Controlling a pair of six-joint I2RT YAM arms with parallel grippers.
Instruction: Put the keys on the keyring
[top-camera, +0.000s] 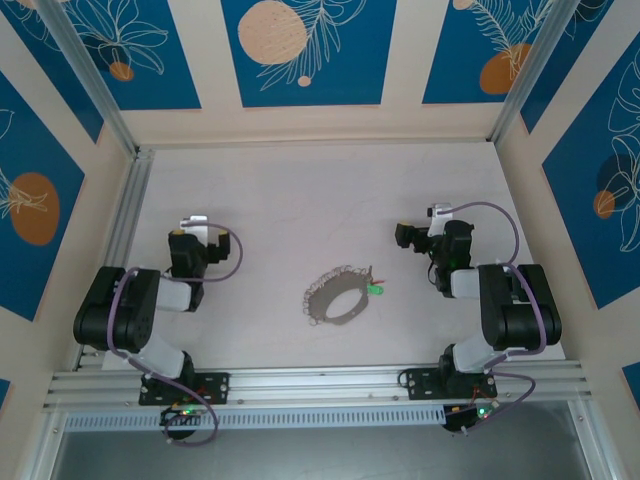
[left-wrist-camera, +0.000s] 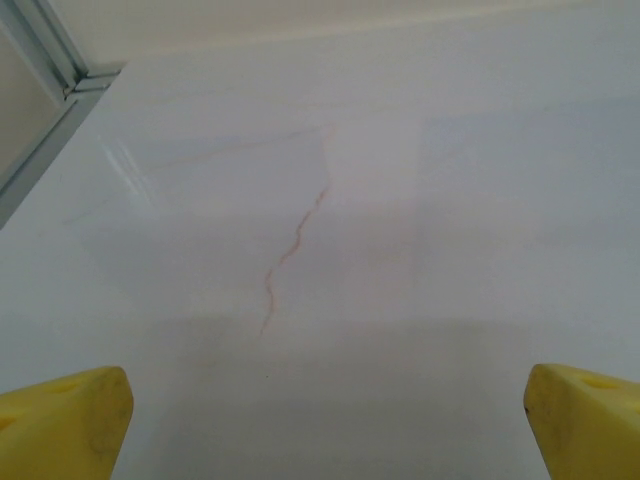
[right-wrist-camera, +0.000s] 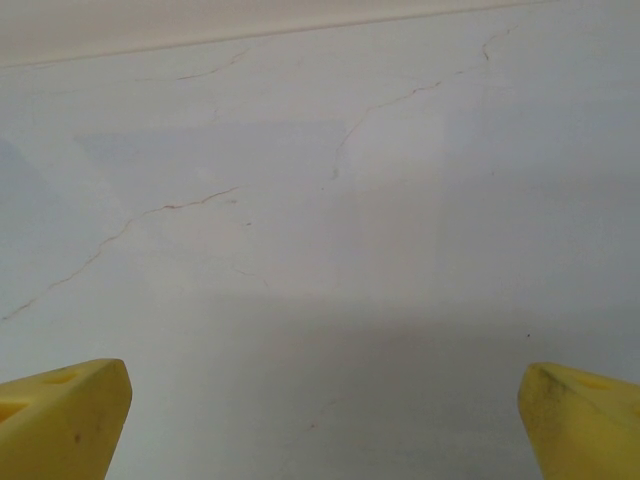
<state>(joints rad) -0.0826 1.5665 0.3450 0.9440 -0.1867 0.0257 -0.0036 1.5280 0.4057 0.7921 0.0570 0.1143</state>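
Nearest you, the keyring (top-camera: 335, 297) lies flat mid-tabletop (top-camera: 280, 190), between your arms, likely so either can reach it. The green key (top-camera: 377, 290) sits at its right edge. Red key: right beside the green one. Farther out, left hand (left-wrist-camera: 320, 420) and right hand (right-wrist-camera: 320, 420) are spread wide, empty, ready.

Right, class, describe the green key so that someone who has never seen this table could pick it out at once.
Start at the pale table and find the silvery-grey keyring lying near its middle. At the loop's right-hand edge sits the green key, a tiny speck. Its bright green head stands out against the dull metal loop and the pale surface around it.
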